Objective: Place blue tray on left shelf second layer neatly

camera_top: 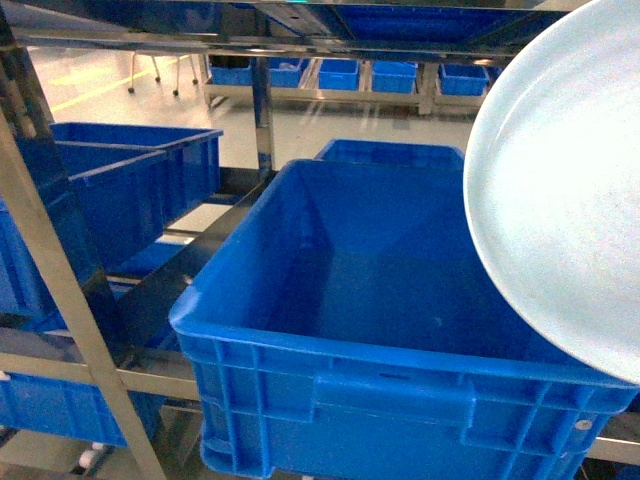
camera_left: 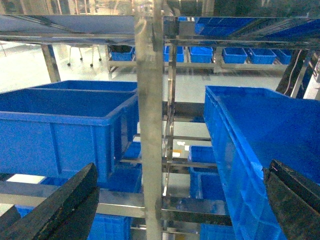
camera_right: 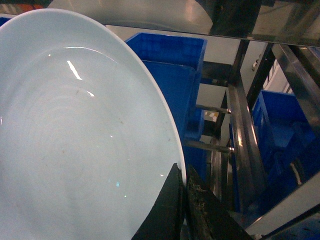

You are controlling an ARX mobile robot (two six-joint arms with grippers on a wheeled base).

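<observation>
Our right jaws (camera_right: 184, 200) pinch the rim of the white plate (camera_right: 75, 130) — it tilts above a big blue crate (camera_top: 400, 330). Our left jaws (camera_left: 180, 200) hang wide apart — holding nothing.

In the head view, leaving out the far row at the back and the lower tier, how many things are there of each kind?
white plate: 1
deep-blue crates: 4 (big front crate, crate behind it, two left crates)
Total: 5

white plate (camera_top: 560, 200): round, pale, glossy | tilted, raised above crate
</observation>
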